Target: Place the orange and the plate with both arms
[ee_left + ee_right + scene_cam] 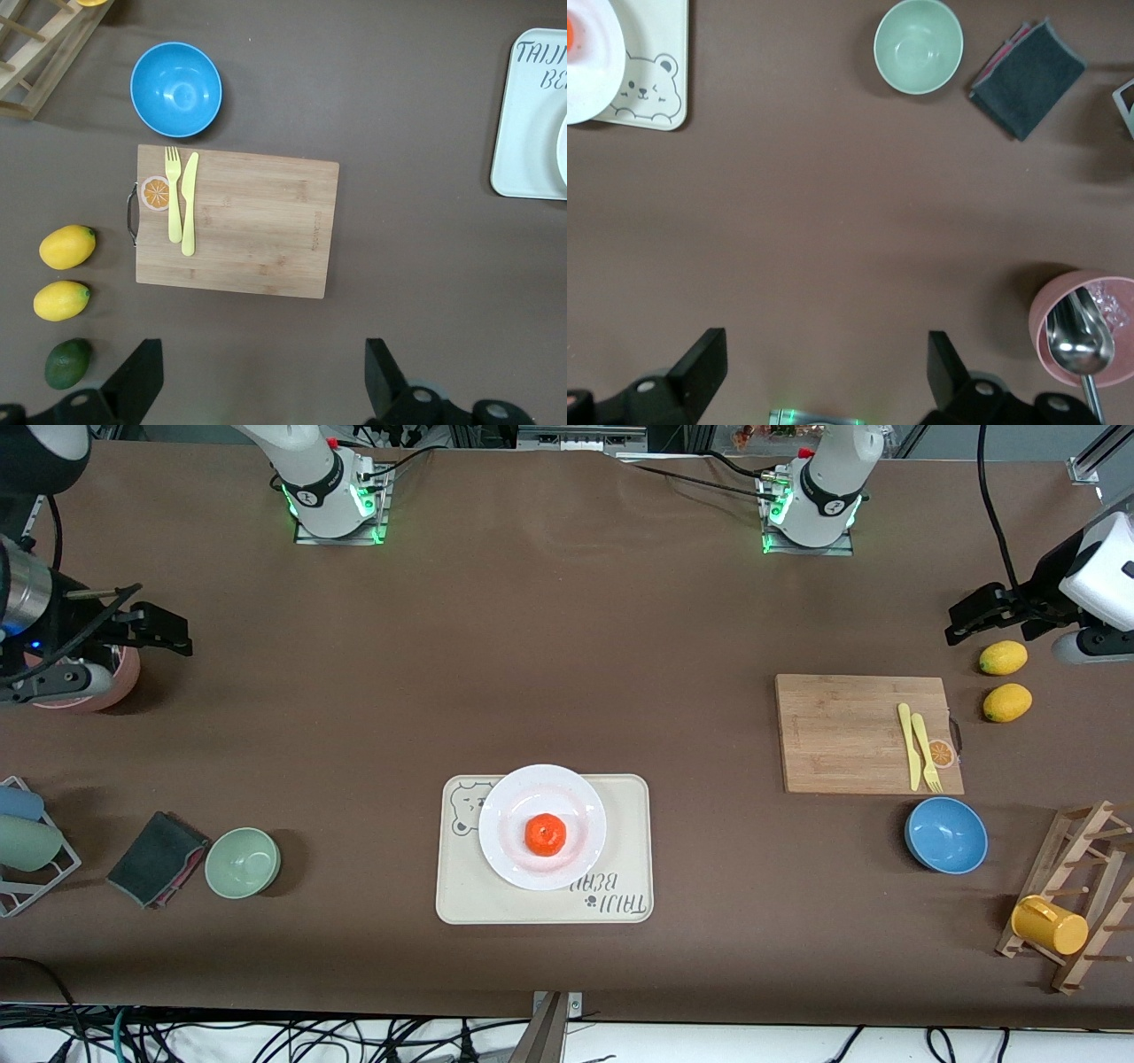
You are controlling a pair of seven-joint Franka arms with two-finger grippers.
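The orange (pixel 545 834) lies in the middle of the white plate (pixel 514 815). The plate rests on a cream tray (pixel 631 850) with a bear drawing, at mid-table toward the front camera. My left gripper (pixel 992 615) hangs open and empty over the table beside two lemons, at the left arm's end. In its wrist view the left gripper (pixel 263 376) has only bare tabletop between its fingers. My right gripper (pixel 159 631) hangs open and empty over a pink cup at the right arm's end. The right wrist view shows the right gripper (pixel 824 372) over bare table, with the plate (pixel 589 71) far off.
A wooden cutting board (pixel 850 735) carries a yellow knife and fork (pixel 921 751). A blue bowl (pixel 946 834), two lemons (pixel 1004 658) and a dark green fruit (pixel 67 363) lie around it. A green bowl (pixel 243 861), dark cloth (pixel 158 857) and pink cup (pixel 1085 328) with a spoon are at the right arm's end.
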